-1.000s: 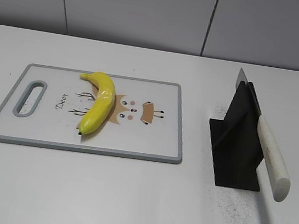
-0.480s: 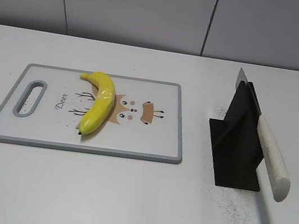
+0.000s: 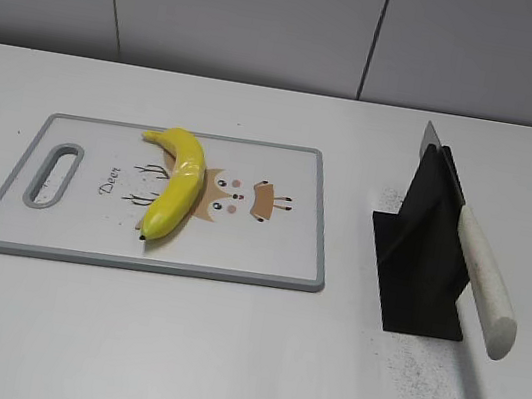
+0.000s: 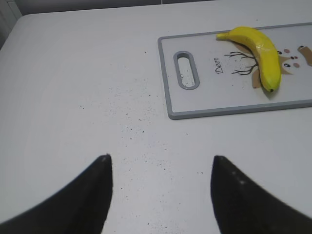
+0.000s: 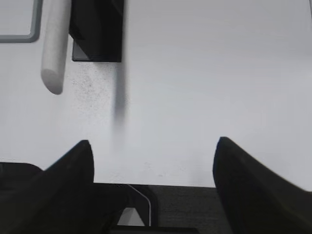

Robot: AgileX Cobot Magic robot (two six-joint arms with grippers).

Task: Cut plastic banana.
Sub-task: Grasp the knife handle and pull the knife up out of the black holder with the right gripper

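The yellow plastic banana [image 3: 176, 187] lies on a white cutting board [image 3: 267, 255] with a grey rim at the left of the table; both also show in the left wrist view, banana [image 4: 261, 48] and board [image 4: 204, 102]. A knife with a white handle [image 3: 483, 279] rests blade-up in a black stand [image 3: 420, 259] at the right; the handle [image 5: 55, 44] and stand [image 5: 97, 34] show in the right wrist view. My left gripper [image 4: 161, 163] is open and empty above bare table, left of the board. My right gripper [image 5: 153, 148] is open and empty near the table's front edge. Neither gripper shows in the exterior view.
The white table [image 3: 241, 358] carries dark specks around the stand and left of the board. Its front edge [image 5: 195, 184] lies right under my right gripper. A grey panelled wall [image 3: 274, 19] stands behind the table.
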